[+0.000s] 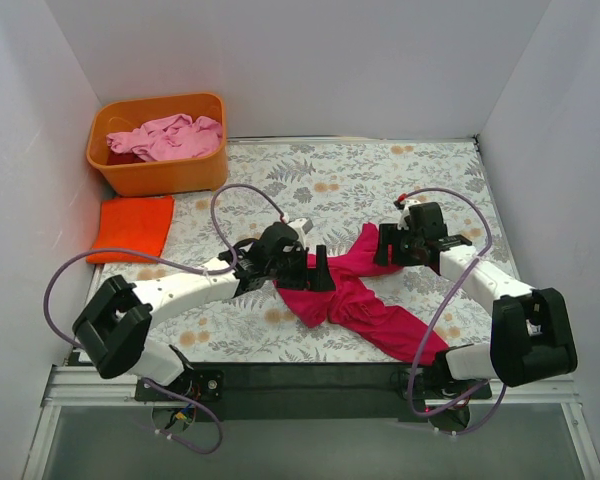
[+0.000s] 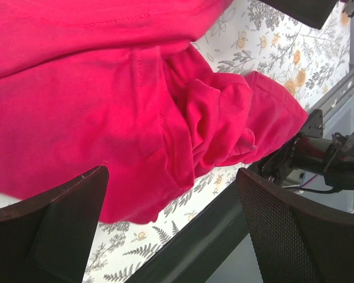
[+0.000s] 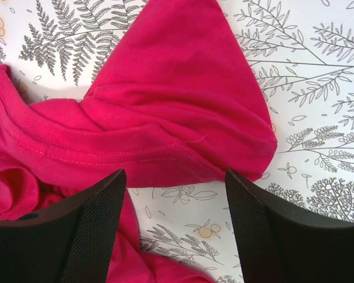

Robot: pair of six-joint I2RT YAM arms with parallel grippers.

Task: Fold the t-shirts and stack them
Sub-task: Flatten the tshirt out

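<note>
A magenta-red t-shirt (image 1: 355,298) lies crumpled and twisted on the floral table cover, between the two arms. My left gripper (image 1: 318,270) hovers at its left edge with its jaws wide open; in the left wrist view the magenta-red t-shirt (image 2: 106,106) fills the space beyond the open left gripper (image 2: 172,174). My right gripper (image 1: 385,245) is at the shirt's upper right tip, open. In the right wrist view a pointed fold of the magenta-red t-shirt (image 3: 177,106) lies just ahead of the right gripper (image 3: 176,177). Neither gripper holds cloth.
An orange tub (image 1: 195,175) at the back left holds a pale pink t-shirt (image 1: 170,135) and a dark red one (image 1: 123,157). A folded orange t-shirt (image 1: 132,228) lies flat in front of the tub. White walls enclose the table.
</note>
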